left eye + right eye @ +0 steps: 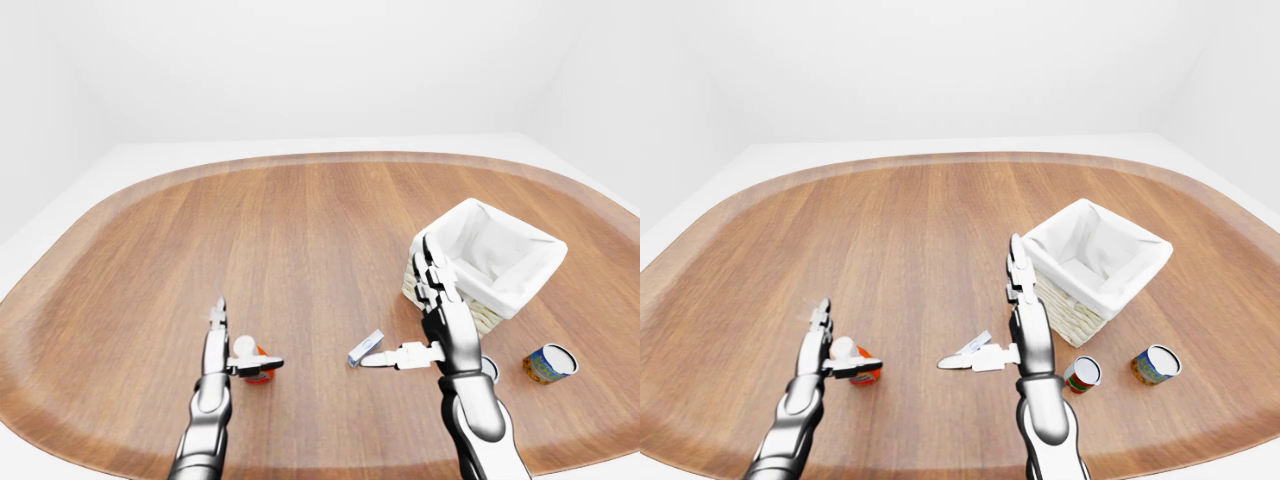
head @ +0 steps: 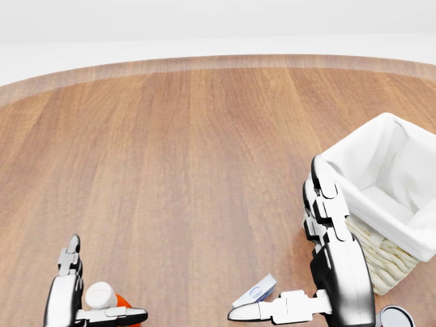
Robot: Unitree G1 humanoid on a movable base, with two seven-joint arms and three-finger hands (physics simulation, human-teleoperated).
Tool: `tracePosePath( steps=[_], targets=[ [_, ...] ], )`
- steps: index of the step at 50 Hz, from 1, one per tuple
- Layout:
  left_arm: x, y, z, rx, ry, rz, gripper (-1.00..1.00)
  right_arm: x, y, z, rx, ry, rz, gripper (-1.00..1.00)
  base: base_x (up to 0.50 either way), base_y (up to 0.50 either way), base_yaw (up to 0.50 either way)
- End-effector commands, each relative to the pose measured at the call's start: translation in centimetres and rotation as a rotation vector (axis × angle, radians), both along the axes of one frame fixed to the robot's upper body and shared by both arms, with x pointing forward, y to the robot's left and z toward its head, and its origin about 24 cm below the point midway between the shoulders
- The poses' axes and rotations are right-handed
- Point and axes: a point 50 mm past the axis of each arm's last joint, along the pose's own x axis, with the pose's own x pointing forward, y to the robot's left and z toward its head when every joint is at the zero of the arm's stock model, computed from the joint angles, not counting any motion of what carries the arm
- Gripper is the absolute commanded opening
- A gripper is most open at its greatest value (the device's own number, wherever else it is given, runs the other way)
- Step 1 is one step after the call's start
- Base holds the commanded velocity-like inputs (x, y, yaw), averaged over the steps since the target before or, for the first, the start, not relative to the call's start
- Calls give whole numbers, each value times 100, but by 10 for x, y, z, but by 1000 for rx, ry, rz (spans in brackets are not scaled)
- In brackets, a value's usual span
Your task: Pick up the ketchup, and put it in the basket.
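The ketchup (image 1: 256, 366) is a small red bottle with a white cap, standing on the wooden table at the lower left of the left-eye view. My left hand (image 1: 240, 338) is open right beside it, with the fingers pointing up on its left and the thumb stretched across its near side; the fingers are not closed round the bottle. The wicker basket (image 1: 1065, 318) with a white cloth lining stands at the right. My right hand (image 1: 400, 305) is open just left of the basket, fingers up and thumb pointing left, holding nothing.
A small blue-and-white packet (image 1: 366, 346) lies near my right thumb. Two cans, one red and green (image 1: 1081, 374) and one blue and yellow (image 1: 1155, 363), stand below the basket. The oval table's edge (image 1: 90, 455) runs close along the bottom.
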Motion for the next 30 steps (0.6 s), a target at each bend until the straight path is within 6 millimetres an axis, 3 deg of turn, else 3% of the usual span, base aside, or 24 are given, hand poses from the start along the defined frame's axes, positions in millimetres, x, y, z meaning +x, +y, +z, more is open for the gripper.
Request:
tracePosePath(
  steps=[1, 8, 9, 10, 30],
  targets=[
    [2, 0, -7, 6, 37, 5, 100, 0, 0, 0, 0, -2, 1, 100, 0, 0, 0],
    [0, -1, -7, -1, 33, 0, 100, 1, 0, 0, 1, 0, 1, 100, 0, 0, 0],
    [-1, -1, -6, -16, 29, -1, -67, 1, 0, 0, 0, 0, 1, 100, 0, 0, 0],
    [-1, -2, -6, -20, 30, -7, -100, 1, 0, 0, 0, 0, 1, 100, 0, 0, 0],
    [-3, -2, -8, -3, 36, -11, -100, 1, 1, -1, -1, 1, 2, 100, 0, 0, 0]
  ],
)
